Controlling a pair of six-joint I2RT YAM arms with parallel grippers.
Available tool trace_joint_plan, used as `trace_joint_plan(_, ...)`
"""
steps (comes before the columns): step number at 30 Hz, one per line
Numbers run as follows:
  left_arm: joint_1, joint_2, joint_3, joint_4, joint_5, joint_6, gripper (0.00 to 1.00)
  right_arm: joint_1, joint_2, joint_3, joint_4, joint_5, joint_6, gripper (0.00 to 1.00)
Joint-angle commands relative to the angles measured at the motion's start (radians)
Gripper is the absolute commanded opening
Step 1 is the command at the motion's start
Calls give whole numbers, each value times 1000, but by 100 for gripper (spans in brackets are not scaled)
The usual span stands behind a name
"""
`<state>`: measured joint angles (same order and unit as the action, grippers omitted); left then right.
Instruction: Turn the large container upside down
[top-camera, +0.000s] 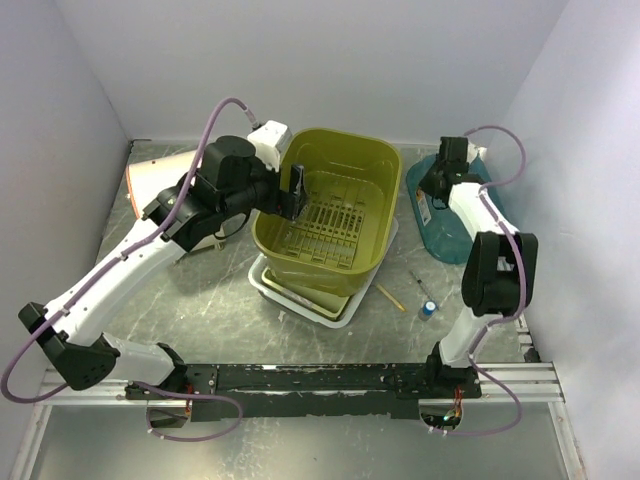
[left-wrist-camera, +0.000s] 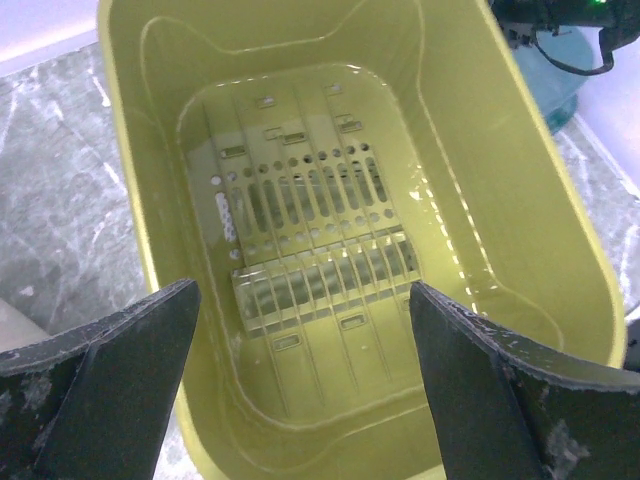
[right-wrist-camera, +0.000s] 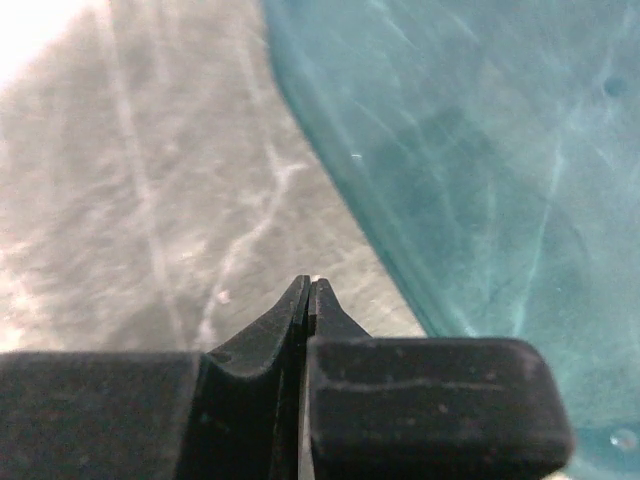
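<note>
Olive-green plastic, glossy and thin-walled: large container mid-table, mouth up and tipped, perched on a white tray. Slotted through the floor, so probably light for its bulk. Stiff enough to swing over as one piece, judging by the rolled rim. Slick, though, and likely to slide out of a loose pinch. Not fragile by the look of it. Best taken at the rim of a long wall, one finger inside and one outside, then rolled over.

Over to the left arm: stretched diagonally in from the near left corner, wrist bent toward the container's left wall. Left gripper spread wide at that rim, fingers framing the open mouth, gripping nothing. Touching the rim or just clear of it? Cannot tell.

Right arm folded up by the right wall. Right gripper pressed together on nothing, low over bare table just beside a teal tub, apart from the container.
</note>
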<state>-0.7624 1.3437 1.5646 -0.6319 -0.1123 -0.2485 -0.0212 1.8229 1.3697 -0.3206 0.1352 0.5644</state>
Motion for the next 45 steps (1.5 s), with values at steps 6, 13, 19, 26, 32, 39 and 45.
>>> trace_joint_plan(6,6,-44,89,87,137,-58,100,5,-341,-27,28,-129,-56,19)
trace_joint_plan(13,2,-52,123,49,249,-143,100,6,-533,-145,38,-318,25,52)
trace_joint_plan(19,0,-72,86,-28,136,-128,100,42,-642,-276,41,-450,92,72)
trace_joint_plan(26,-11,-89,13,-44,95,-143,100,59,-752,-402,-2,-389,58,92)
trace_joint_plan(32,-111,-57,18,-48,7,-153,100,60,-752,-376,-96,-317,2,99)
trace_joint_plan(39,-282,55,87,-119,-160,-168,100,60,-750,-376,-140,-227,-3,100)
trace_joint_plan(45,-305,78,121,-148,-246,-152,100,58,-758,-342,-153,-151,-14,100)
